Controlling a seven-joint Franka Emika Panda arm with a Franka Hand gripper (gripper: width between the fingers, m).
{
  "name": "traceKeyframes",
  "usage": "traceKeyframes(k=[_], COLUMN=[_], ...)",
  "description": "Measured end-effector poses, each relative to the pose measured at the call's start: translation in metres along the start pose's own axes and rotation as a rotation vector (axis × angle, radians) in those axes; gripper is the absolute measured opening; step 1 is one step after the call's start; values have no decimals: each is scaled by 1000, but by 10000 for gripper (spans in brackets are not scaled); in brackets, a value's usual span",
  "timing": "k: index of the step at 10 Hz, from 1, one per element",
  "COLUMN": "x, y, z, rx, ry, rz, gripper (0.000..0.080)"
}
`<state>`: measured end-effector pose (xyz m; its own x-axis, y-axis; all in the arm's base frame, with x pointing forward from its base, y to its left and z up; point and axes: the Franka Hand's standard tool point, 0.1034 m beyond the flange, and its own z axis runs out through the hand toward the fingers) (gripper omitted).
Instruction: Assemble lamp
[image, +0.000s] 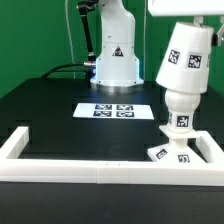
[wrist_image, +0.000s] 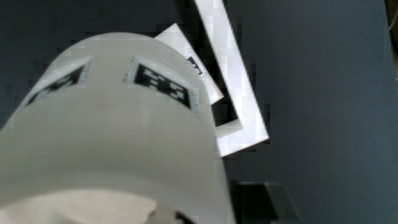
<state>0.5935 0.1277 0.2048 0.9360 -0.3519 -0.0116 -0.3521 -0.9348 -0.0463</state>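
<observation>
The arm (image: 112, 45) stands upright.

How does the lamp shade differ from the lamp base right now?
Shape: the lamp shade is a tall truncated cone, while the lamp base is a flat square.
Pose: the lamp shade is upright, up over the bulb. The lamp base lies low on the table, in the corner of the border rail.
Shared: both are white with black-and-white square tags.

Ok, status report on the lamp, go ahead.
Gripper holding the shade. Shade upright above bulb, over base in rail corner. Nothing in the way.
</observation>
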Motion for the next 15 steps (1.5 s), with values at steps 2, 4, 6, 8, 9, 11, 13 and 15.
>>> traceKeyframes(k=[2,4,6,8,9,11,13,15], x=[4,5,4,5,5,6,5,6], y=[-1,2,3,1,0,1,1,1], z=[10,29,46,54,57,62,62,62], rx=[-7,-22,-20,-18,-18,-21,-22,-22], ry=[5,3,31,46,51,52,51,50], rz=[-18,-76,-83,-87,-89,-89,-88,-88], gripper=[44,44,44,44,44,44,44,297])
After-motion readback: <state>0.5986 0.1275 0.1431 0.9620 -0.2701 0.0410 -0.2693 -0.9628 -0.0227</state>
